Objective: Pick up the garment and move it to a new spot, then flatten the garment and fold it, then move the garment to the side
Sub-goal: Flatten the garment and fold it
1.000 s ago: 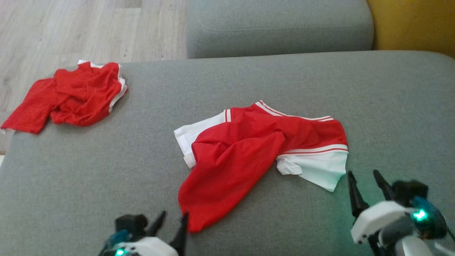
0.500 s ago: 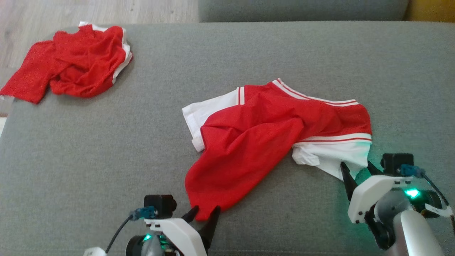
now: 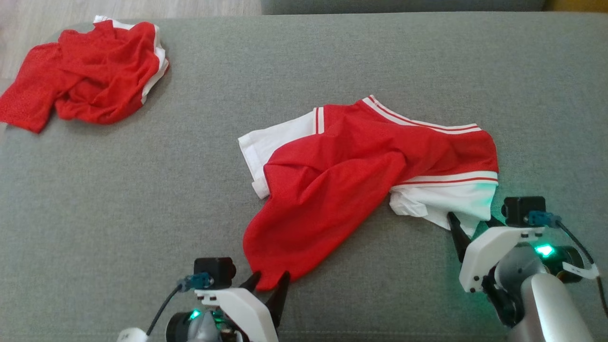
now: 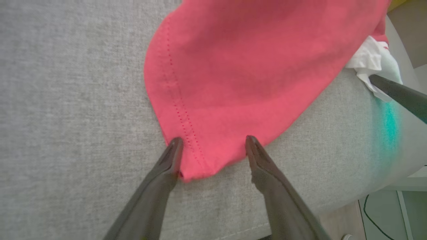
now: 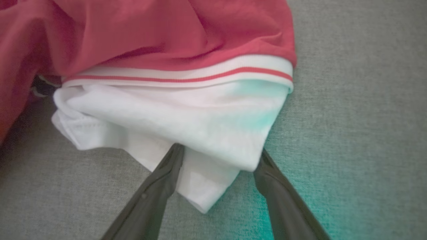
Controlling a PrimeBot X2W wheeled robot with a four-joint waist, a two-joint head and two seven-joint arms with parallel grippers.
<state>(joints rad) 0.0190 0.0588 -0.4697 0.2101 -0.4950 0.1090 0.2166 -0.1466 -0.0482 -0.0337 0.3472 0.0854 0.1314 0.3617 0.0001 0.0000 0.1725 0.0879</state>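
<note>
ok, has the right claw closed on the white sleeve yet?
No, the right claw stands open, fingers straddling a corner of the white sleeve.

Support: grey fabric sofa cushion (image 3: 142,199). Ctr-right on it: crumpled red/white jersey (image 3: 351,175). Far-left corner: 2nd red garment (image 3: 95,71), bunched, at cushion edge. Items well apart.

- The garment (image 3: 351,190) lies on the middle of the sofa (image 3: 142,199), toward its near edge.
- A second garment (image 3: 90,76) lies at the far left corner, well apart.
- The left pincer (image 3: 270,276) straddles the garment's near tip.
- The right pincer (image 3: 471,219) straddles its near right corner.
</note>
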